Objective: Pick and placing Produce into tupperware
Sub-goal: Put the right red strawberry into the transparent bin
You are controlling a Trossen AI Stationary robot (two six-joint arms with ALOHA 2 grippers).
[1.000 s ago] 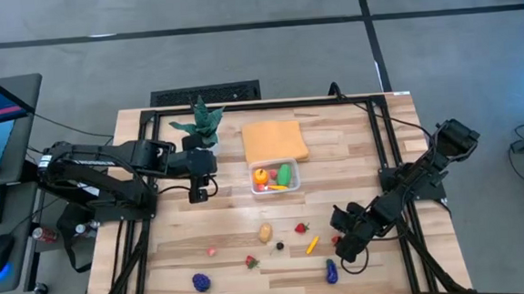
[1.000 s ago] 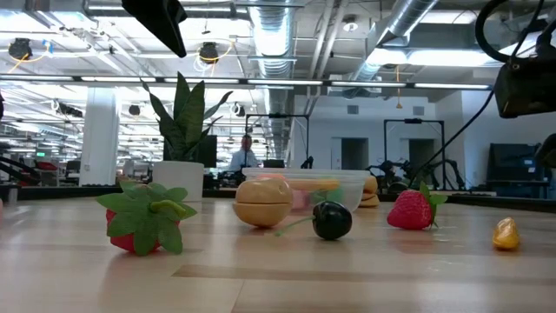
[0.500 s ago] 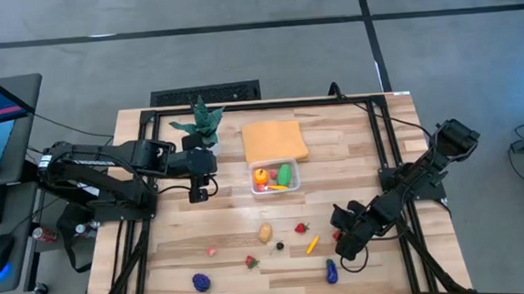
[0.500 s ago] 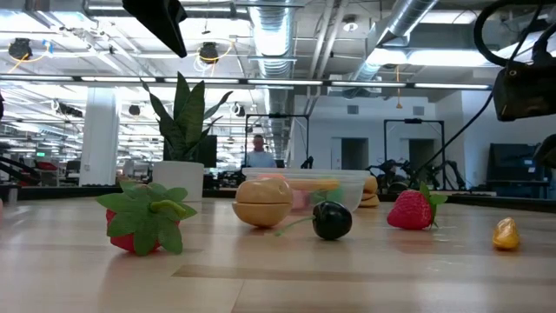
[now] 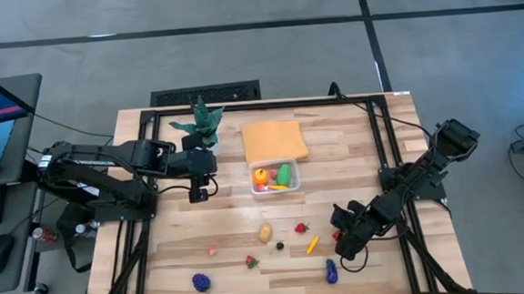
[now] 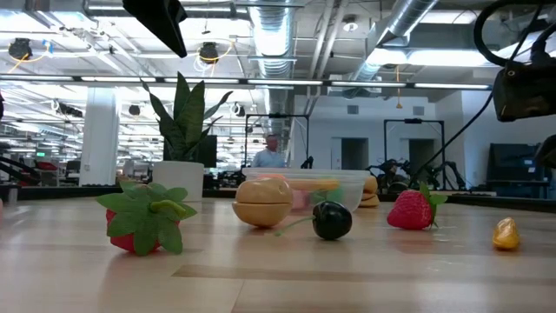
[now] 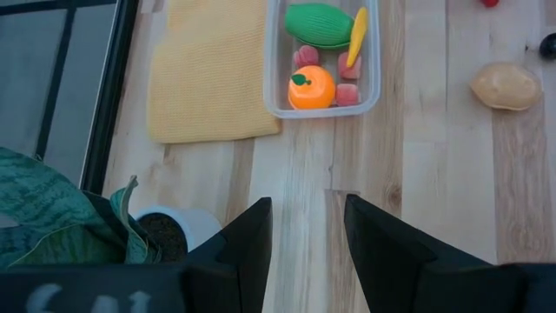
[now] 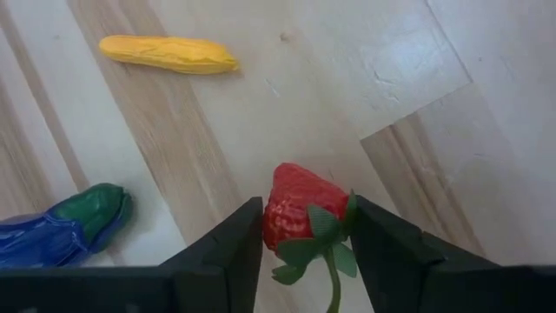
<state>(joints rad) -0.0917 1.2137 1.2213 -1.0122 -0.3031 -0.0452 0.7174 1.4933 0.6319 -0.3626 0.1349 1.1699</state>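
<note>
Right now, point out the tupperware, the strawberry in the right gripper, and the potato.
tupperware (image 5: 252, 169), high view, left rim.
strawberry (image 8: 294, 211), right wrist view, red body between the fingers.
potato (image 7: 506, 86), left wrist view, middle of its top.

— What's the bench (image 5: 353, 150) made of?

— Pale wood planks, smooth with a faint sheen. The frame (image 5: 384, 130) round it looks like matt black metal.

— And the tupperware (image 7: 276, 87)?

— Clear plastic, slightly glossy. The cloth (image 7: 208, 74) beside it is soft, matt orange fabric.

— The strawberry (image 8: 295, 213) in the right pincer (image 8: 304, 252)?

— Shiny red plastic with a felt-like green leaf. The pincer's fingers (image 8: 221, 256) are matt black plastic. The corn cob (image 8: 169, 54) looks matt and bumpy.
</note>
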